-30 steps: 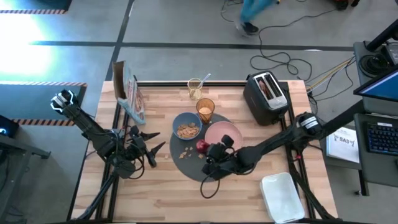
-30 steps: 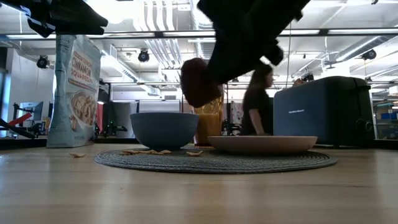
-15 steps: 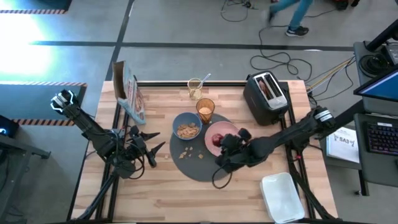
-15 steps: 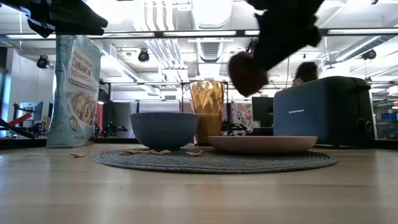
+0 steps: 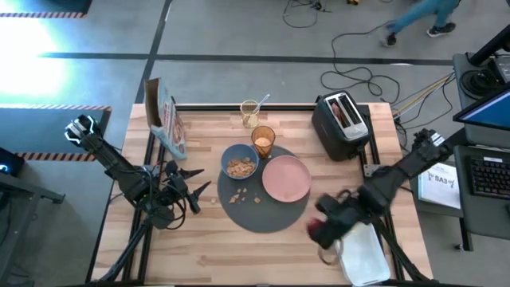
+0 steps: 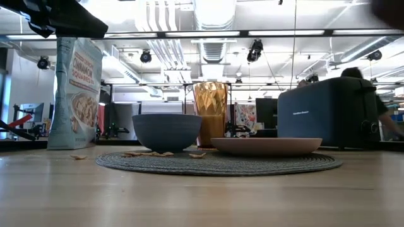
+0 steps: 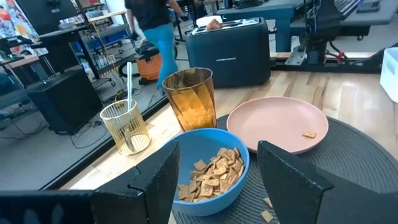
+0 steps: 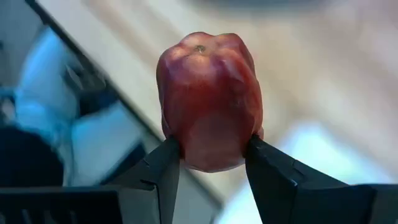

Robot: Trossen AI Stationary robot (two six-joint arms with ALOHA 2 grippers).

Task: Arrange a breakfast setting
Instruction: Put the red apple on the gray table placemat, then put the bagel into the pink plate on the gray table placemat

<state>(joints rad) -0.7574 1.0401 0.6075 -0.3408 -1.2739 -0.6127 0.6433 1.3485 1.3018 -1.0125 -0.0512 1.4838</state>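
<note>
Near the table's front right corner, the right gripper (image 5: 321,232) grips a red apple (image 8: 210,99), its two fingers pressing the fruit's lower sides. Just beside this gripper lies the white tray (image 5: 364,253); the pink plate (image 5: 286,178) and round grey mat (image 5: 263,214) lie well apart from it, toward the table's middle. The blue bowl (image 5: 239,163) of cereal and the amber tumbler (image 5: 263,141) stand beyond the plate.

The left gripper (image 5: 201,190) waits near the mat's left edge, fingers spread and holding nothing.

The risk, as a judgement: the fingers pinch only the apple's lower part, so a quick swing could roll it out, and it might drop off the table edge or onto the tray instead of the setting.

Only the right wrist view shows the grip itself. The overhead view alone places the apple against the table. The low view misses this gripper entirely. The left wrist view shows toast (image 7: 213,23) sitting in the black toaster (image 7: 229,42).
</note>
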